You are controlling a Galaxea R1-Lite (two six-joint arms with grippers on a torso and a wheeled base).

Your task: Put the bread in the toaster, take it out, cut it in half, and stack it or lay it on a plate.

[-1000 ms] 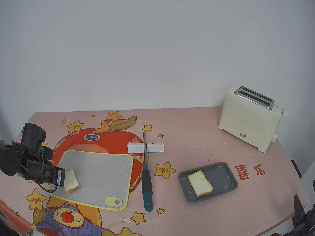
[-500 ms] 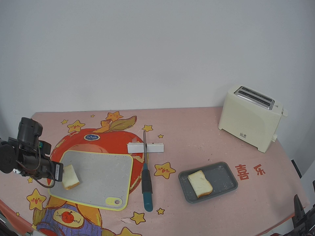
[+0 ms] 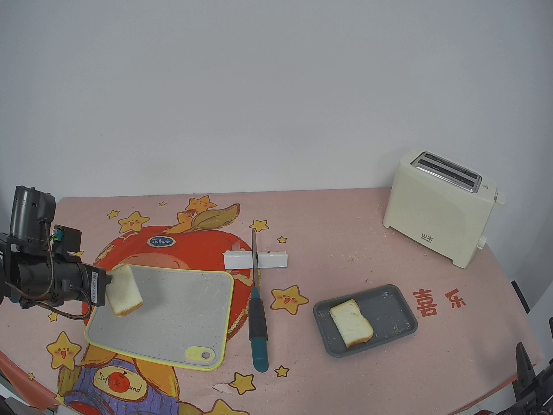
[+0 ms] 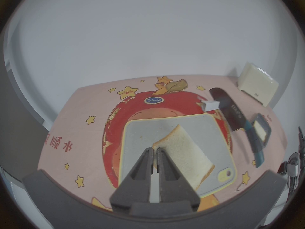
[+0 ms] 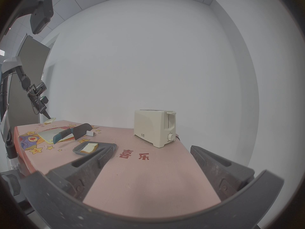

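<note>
Two red characters [image 3: 439,302] are printed on the bench [image 3: 345,226] cloth beside the grey tray [image 3: 391,312]. A small dark logo [image 3: 427,238] marks the toaster [image 3: 440,203] front. A blue oval label [image 3: 161,241] with white script sits on the printed apple [image 3: 196,248].

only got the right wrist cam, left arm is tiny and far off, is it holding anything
observer: Yes. The left gripper is shut on a half slice, pinched by one corner.
operator: is it off the board yet
observer: It looks so. In the head view the half slice hangs tilted over the board's left end, not flat on it.
operator: anything in the toaster, i only see its side
observer: The head view looks down on the toaster, and both slots look empty.
</note>
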